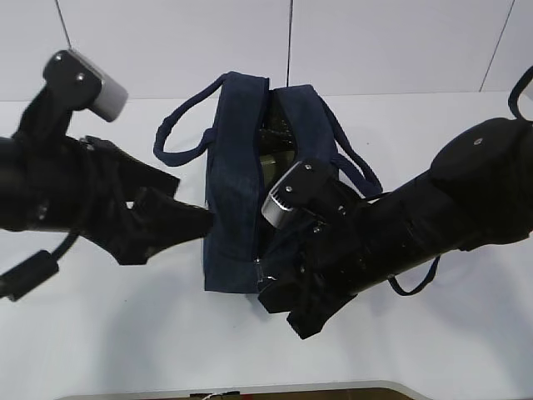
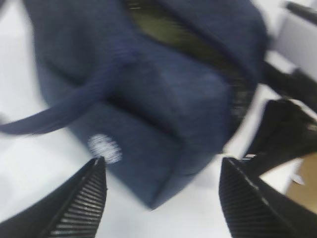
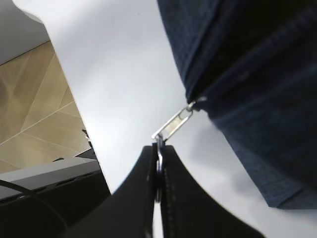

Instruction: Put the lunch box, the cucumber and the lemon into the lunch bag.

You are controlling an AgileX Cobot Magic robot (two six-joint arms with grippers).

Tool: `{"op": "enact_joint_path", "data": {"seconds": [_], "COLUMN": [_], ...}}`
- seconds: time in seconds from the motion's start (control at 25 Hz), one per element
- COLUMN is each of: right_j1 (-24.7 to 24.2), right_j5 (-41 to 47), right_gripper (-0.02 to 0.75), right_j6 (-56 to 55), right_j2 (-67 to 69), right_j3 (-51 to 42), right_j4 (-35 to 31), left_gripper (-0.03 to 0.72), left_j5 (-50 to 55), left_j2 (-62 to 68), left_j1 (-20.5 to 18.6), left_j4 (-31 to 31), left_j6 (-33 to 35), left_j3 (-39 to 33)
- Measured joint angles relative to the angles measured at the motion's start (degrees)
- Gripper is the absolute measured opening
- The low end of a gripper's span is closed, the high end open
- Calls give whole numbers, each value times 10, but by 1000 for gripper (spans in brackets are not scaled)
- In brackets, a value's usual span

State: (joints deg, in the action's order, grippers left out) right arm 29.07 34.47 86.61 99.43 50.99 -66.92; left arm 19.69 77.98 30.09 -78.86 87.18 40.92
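The dark navy lunch bag (image 1: 241,175) stands in the middle of the white table, its top partly open; something dark green (image 1: 271,154) shows inside. My right gripper (image 3: 159,148) is shut on the metal ring of the zipper pull (image 3: 173,124) at the bag's near end (image 3: 247,89). My left gripper (image 2: 161,171) is open and empty, its fingers (image 2: 84,198) on either side of the bag's near corner (image 2: 163,148), not touching it. In the exterior view the left gripper (image 1: 196,221) is at the bag's left side. The lunch box, the cucumber and the lemon are hidden.
The bag's loop handles (image 1: 179,133) stick out to the left and right above the table. The table's front edge (image 1: 250,390) runs along the bottom of the exterior view. The floor (image 3: 34,109) shows beyond the table edge in the right wrist view.
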Motion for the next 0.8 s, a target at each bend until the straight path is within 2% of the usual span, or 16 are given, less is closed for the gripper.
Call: {"op": "enact_joint_path", "data": {"seconds": [0.12,0.24,0.52,0.8], "right_j1": [0,0,0,0], "right_j5": [1,6,15,22], "right_gripper": [5,5,5,5], "right_j6": [0,0,-1,-7], "right_j2": [0,0,0,0], "right_j3": [0,0,0,2], "right_j4": [0,0,0,9], "left_gripper": [524,524,514,455], "left_j5": [40,41,55,76], "left_j2": [38,74,123,146], "left_j1": [0,0,0,-11], "left_j4": [-142,-204,-223,-225], "left_j6": [149,218,267,287], "left_j3": [0,0,0,0]}}
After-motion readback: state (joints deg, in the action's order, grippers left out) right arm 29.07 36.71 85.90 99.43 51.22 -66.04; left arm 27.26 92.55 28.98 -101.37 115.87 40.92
